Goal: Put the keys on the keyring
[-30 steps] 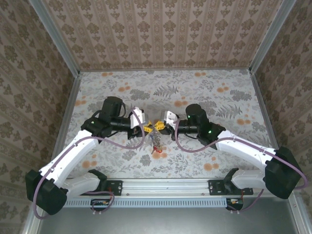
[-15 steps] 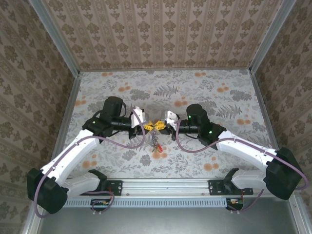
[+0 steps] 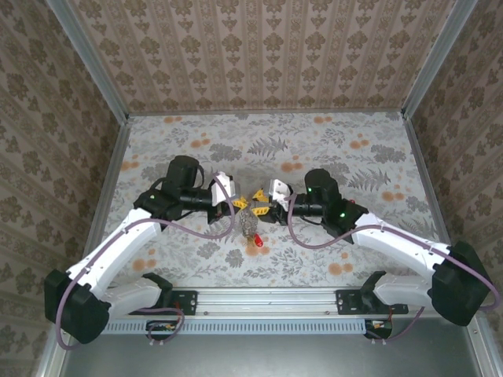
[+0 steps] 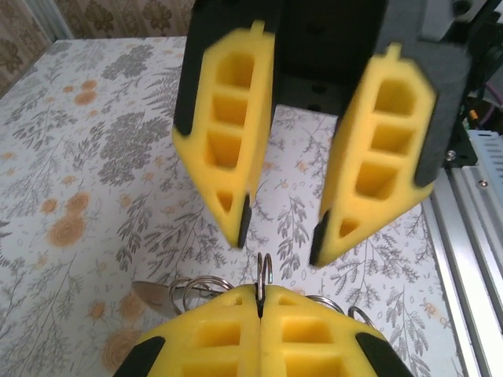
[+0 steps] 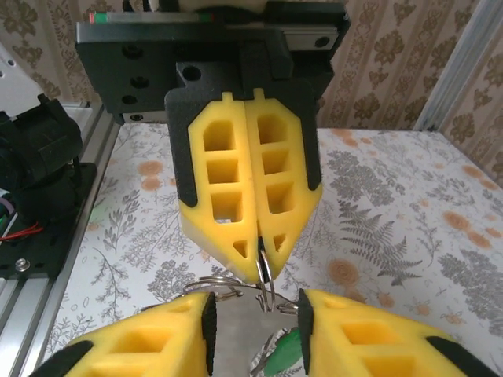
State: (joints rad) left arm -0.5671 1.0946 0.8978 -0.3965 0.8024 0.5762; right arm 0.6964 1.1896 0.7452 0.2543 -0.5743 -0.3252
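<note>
The left gripper [image 4: 261, 302] is clamped together on the thin keyring [image 4: 264, 271] over the middle of the counter [image 3: 354, 157], its pads hiding most of the loop. The right gripper [image 5: 255, 326] stands apart just right of it. The keys [image 3: 252, 226] bunch on the near side, too small to tell apart except for a red head.

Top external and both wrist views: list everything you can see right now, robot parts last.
keyring: one, thin metal wire, pinched at the left gripper's tips
key bunch: one cluster, metallic, hanging below the two grippers
red key: one, red head, lowest end of the bunch
green key: one, green head, low between the right gripper's fingers
table: one, pale floral with orange blooms
walls: three, beige patterned, around the table
rail: one, silver, near edge
left gripper: one, yellow fingers, shut on the keyring
right gripper: one, yellow fingers, open, facing the left gripper
</note>
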